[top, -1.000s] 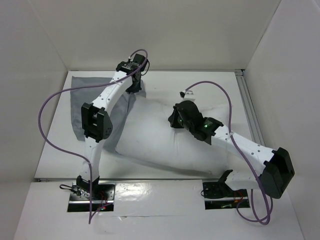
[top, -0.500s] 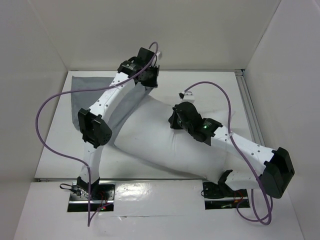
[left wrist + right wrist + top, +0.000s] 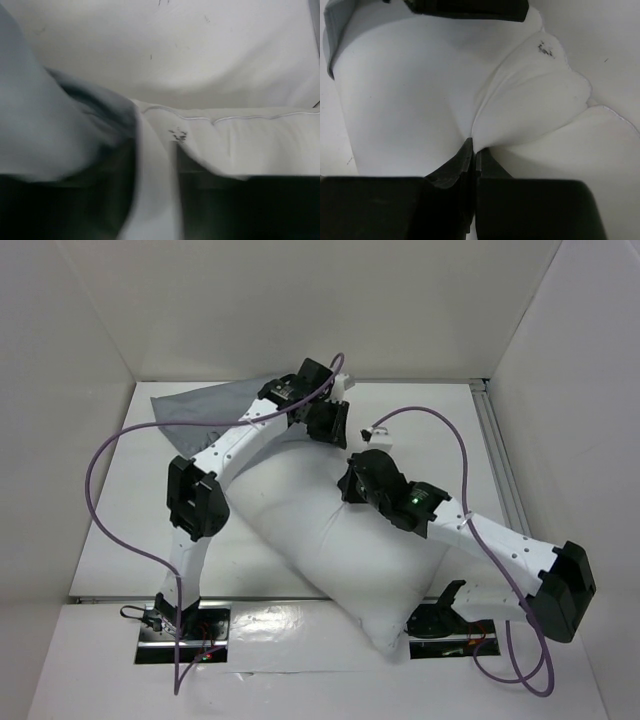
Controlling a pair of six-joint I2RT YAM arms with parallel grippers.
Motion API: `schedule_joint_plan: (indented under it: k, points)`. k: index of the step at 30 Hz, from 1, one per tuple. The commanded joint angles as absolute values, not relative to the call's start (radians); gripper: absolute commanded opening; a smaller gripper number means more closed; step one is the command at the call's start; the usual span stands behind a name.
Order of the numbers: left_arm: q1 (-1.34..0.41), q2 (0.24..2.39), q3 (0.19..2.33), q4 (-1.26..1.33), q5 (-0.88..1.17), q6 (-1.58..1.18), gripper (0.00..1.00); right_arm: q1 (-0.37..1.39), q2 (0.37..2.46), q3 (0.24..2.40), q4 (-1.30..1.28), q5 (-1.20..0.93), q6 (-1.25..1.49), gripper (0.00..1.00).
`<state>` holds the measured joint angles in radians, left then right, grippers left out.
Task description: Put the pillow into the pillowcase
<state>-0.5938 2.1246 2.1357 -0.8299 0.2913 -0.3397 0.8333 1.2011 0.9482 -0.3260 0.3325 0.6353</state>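
Note:
The white pillow [image 3: 320, 550] lies slantwise across the table, its near corner by the right arm's base. My right gripper [image 3: 348, 485] is shut on a pinch of the pillow [image 3: 410, 90] near its far end, fingertips [image 3: 474, 145] pressed together in a fold. The grey pillowcase [image 3: 205, 403] is bunched at the back left, partly under the left arm. My left gripper [image 3: 330, 430] hovers at the pillow's far end, just behind the right one. In the left wrist view its jaws [image 3: 156, 165] stand apart, pillowcase [image 3: 45, 125] over the left one, pillow seam [image 3: 250, 140] over the right, a blurred white strip between.
White walls close in the table at the back and both sides. A metal rail [image 3: 497, 445] runs along the right edge. Purple cables [image 3: 105, 465] loop off both arms. The arm bases [image 3: 180, 625] sit at the near edge.
The left arm swung right from the pillowcase to the pillow's far end and its jaws opened. The pillow turned, its near end sliding toward the right base. The pillowcase bunched up at the back.

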Motion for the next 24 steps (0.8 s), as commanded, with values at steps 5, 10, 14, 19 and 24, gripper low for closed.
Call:
schedule_joint_plan:
  k: [5,10,14,19,24]
  points:
    - [-0.577,1.990,2.287,-0.917,0.218,-0.298,1.00,0.848,1.109,0.933,-0.429,0.448,0.673,0.00]
    - [-0.526,1.806,2.173,-0.928,0.040,-0.297,0.94,0.839,1.130,1.044,-0.495,0.471,0.591,0.44]
    - [-0.436,1.647,2.013,-0.908,-0.075,-0.342,0.73,0.839,1.221,1.201,-0.592,0.501,0.470,1.00]
    - [-0.278,1.451,1.735,-0.859,-0.084,-0.448,0.66,0.839,1.292,1.339,-0.601,0.465,0.339,1.00]
    - [-0.132,1.283,1.357,-0.838,-0.072,-0.618,0.65,0.958,1.452,1.483,-0.627,0.368,0.192,1.00]
